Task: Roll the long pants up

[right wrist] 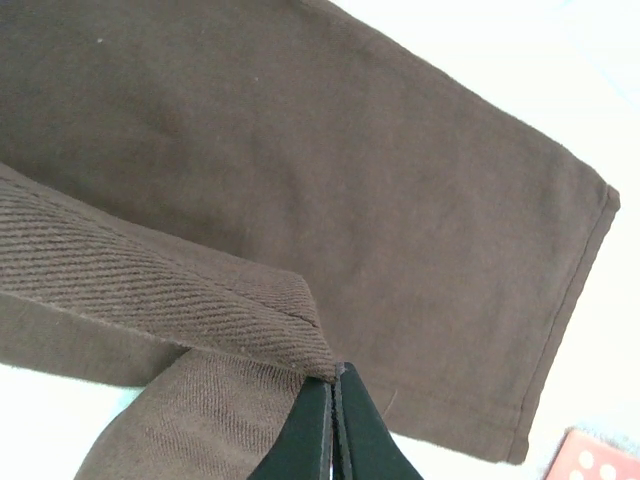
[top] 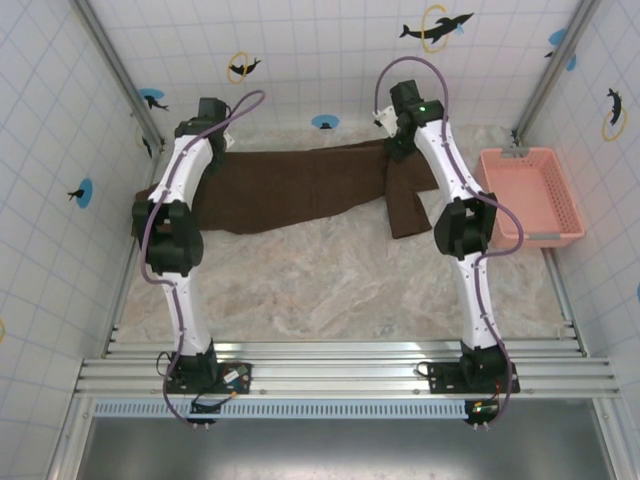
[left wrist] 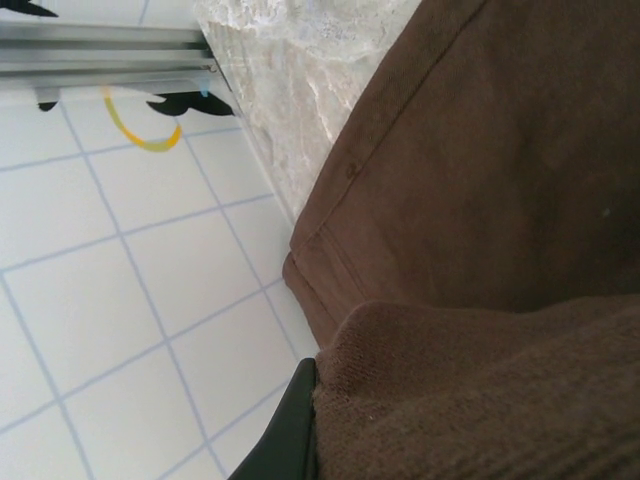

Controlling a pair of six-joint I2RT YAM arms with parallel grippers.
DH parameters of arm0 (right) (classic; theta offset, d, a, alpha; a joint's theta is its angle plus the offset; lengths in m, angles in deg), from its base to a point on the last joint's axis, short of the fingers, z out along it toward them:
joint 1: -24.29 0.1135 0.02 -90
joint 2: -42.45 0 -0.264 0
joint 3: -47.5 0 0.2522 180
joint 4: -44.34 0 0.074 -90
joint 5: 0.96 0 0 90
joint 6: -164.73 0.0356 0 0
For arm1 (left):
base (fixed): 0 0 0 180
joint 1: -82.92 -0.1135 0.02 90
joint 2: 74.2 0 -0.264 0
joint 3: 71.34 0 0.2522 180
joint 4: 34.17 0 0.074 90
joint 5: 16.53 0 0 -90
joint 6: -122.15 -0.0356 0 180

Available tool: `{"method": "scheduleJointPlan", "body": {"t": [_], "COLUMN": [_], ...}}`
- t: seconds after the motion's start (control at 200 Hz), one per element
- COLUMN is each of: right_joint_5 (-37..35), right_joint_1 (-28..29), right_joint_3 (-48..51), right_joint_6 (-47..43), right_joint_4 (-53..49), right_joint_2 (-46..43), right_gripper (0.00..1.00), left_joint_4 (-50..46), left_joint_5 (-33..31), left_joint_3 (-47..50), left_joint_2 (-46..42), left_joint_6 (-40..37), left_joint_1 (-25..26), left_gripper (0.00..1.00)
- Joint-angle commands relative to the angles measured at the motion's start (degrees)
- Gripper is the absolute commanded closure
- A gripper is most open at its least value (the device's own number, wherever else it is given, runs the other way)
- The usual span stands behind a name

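A bunched fold of the long pants (left wrist: 480, 400) is gripped by the left hand (left wrist: 303, 425), beside the marbled counter (left wrist: 290, 80) and a tiled wall (left wrist: 120, 300).

Right gripper (right wrist: 334, 388) clamped shut, reaching far; left gripper (left wrist: 298, 405) seemingly likewise.

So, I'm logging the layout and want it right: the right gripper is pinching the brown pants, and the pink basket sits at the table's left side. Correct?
The side is wrong. The pink basket sits at the right side of the table, as the top external view shows. The rest stands: the right gripper is shut on a fold of the long pants.
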Motion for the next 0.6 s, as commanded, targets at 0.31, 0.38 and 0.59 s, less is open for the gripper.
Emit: {"method": "scheduleJointPlan", "body": {"t": [0.31, 0.38, 0.59], "right_joint_5": [-5.6, -7.6, -16.5], "right_joint_1": [5.1, 5.7, 6.5], "right_joint_3": [-5.3, -6.2, -10.3], "right_joint_6": [-4.1, -4.3, -2.6], "right_joint_4": [19.4, 22.3, 29.7], "right_joint_2": [8.2, 9.8, 15.4], "right_gripper": [1.00, 0.99, 0.18], "left_joint_4": [-1.1, -0.6, 0.9], "left_joint_5": [-3.6, -4.3, -6.7], "left_joint_3": [-15.0, -16.9, -18.8], "left_joint_2": [19.5, 21.5, 23.9], "left_joint_6": [3.3, 4.0, 4.4], "left_joint_1": [-1.0, -1.0, -1.1], "left_gripper": [0.73, 0.60, 0.25]}}
